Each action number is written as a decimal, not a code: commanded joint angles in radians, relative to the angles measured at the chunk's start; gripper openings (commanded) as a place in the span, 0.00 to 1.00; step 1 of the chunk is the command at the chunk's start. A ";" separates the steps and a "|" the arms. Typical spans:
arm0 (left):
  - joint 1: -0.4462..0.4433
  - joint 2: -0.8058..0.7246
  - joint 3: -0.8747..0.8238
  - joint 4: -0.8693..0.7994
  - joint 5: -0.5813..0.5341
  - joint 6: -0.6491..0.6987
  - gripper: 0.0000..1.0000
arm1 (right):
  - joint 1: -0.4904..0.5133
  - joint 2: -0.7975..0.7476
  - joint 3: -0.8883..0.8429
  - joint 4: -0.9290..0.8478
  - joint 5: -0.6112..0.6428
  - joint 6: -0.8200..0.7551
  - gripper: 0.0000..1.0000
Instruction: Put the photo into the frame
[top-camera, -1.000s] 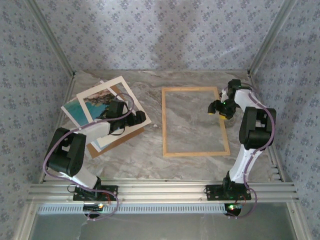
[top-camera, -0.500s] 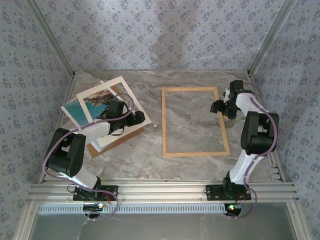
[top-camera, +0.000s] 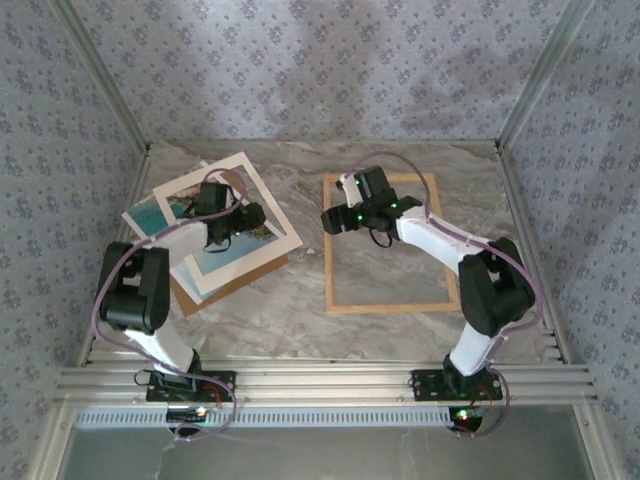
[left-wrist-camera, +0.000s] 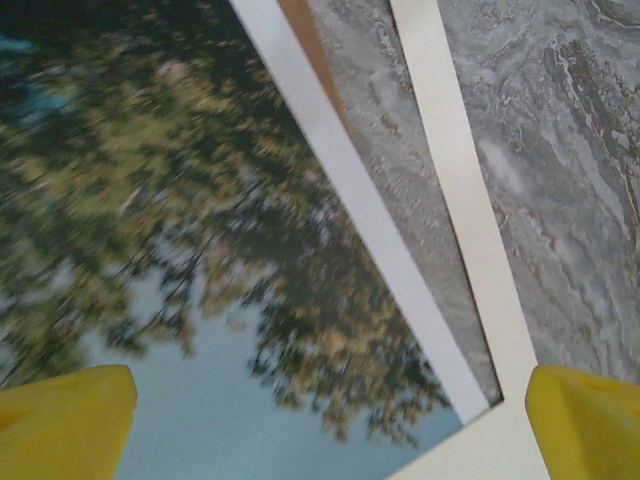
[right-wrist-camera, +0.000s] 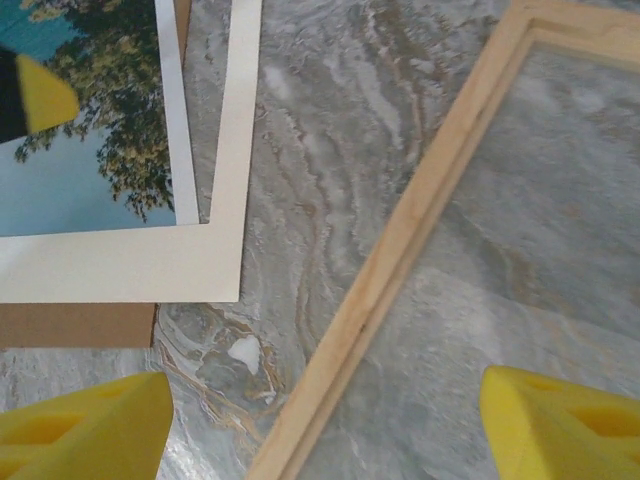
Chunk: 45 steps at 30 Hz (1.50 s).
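Marble tabletop (top-camera: 300, 300), frame (top-camera: 390, 303) long axis front-to-back, photo (top-camera: 150, 224) skewed diagonally, left gripper (left-wrist-camera: 328, 425) and right gripper (right-wrist-camera: 325, 425) spread, empty

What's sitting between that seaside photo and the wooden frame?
In the right wrist view, a strip of the cream mat lies just past the photo. From there, only bare marble tabletop runs to the frame.

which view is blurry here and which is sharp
Left wrist: the photo is smeared, trees streaky, likely motion blur. Right wrist: the frame rail and marble table grain are crisp; its near yellow fingertips look soft. Top external: even light, faint shadows only.
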 joint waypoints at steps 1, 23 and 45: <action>-0.022 0.054 0.060 -0.048 0.051 0.011 0.99 | -0.004 0.052 0.008 0.041 -0.024 0.025 0.81; -0.250 -0.077 -0.191 0.084 0.009 0.065 0.98 | -0.063 0.137 0.000 0.054 -0.064 0.128 0.80; 0.032 -0.501 -0.344 -0.078 -0.115 -0.017 0.96 | 0.094 0.275 0.181 0.091 -0.045 0.255 0.73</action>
